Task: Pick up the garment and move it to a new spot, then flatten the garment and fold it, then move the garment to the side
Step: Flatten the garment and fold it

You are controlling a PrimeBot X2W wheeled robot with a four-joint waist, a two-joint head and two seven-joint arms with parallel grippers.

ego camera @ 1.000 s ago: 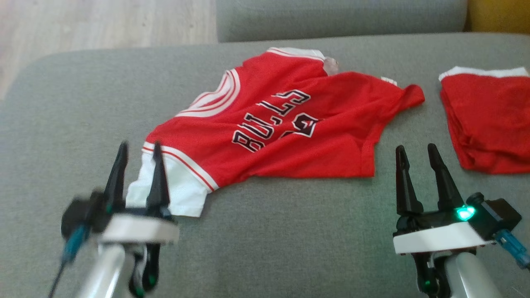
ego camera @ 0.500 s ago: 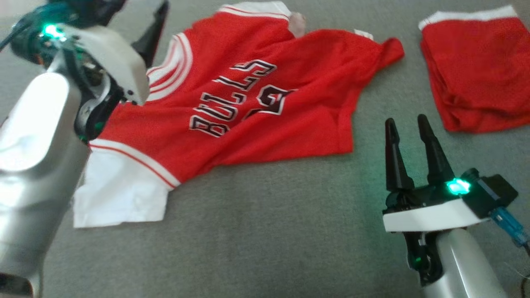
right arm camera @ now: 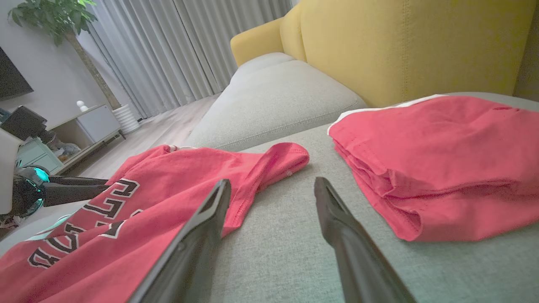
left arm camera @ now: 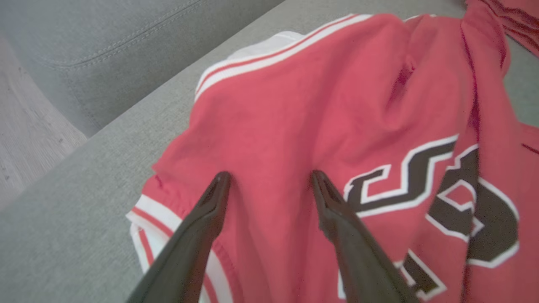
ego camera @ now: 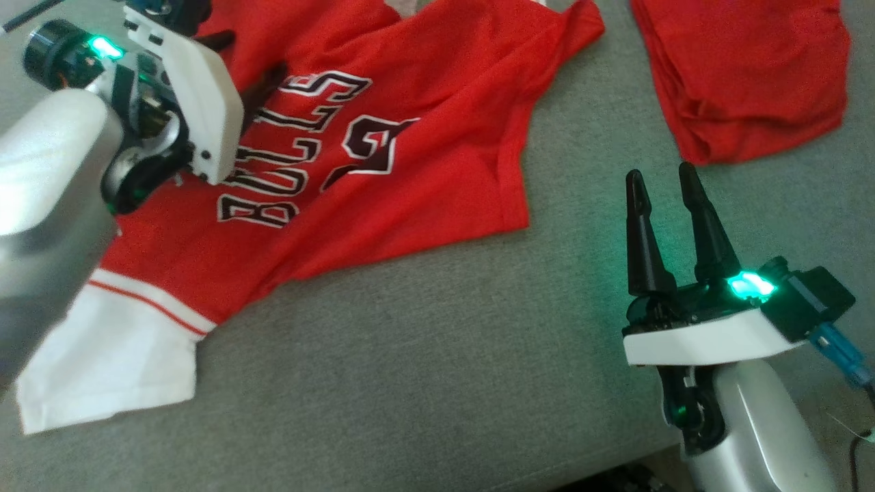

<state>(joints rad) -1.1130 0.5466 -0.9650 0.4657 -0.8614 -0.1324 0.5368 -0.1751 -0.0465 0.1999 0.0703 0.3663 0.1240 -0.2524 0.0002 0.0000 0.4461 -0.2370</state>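
1. Grey woven fabric of a sofa seat [ego camera: 410, 355] carried everything; behind it in the right wrist view stood a yellow armchair [right arm camera: 400, 46], pale curtains [right arm camera: 168, 50] and a potted plant [right arm camera: 54, 17].
2. On the seat's left half a red jersey [ego camera: 410, 164] lay spread out but rumpled, front side up. Its black and white lettering [ego camera: 287, 150] showed, and a white sleeve [ego camera: 109, 362] lay nearest the robot.
3. To the jersey's right, apart from it, a folded red cloth [ego camera: 745, 75] with a white edge rested on the same seat.
4. The left pincer [left arm camera: 269, 174] had its two dark fingers spread wide. It pointed down at the jersey's upper part, beside the striped trim and just left of the lettering in the left wrist view.
5. Its fingertips [left arm camera: 221, 181] overlapped the red fabric in the left wrist view. Whether they pressed into it could not be told.
6. The right pincer [ego camera: 660, 172] was spread wide too and held no cloth. It hovered over bare grey seat, between the jersey's hem and the folded red cloth, apart from both.
7. Its green light glowed at the wrist.
8. In the left wrist view a strip of pale wooden floor [left arm camera: 25, 139] showed beyond the seat's edge.
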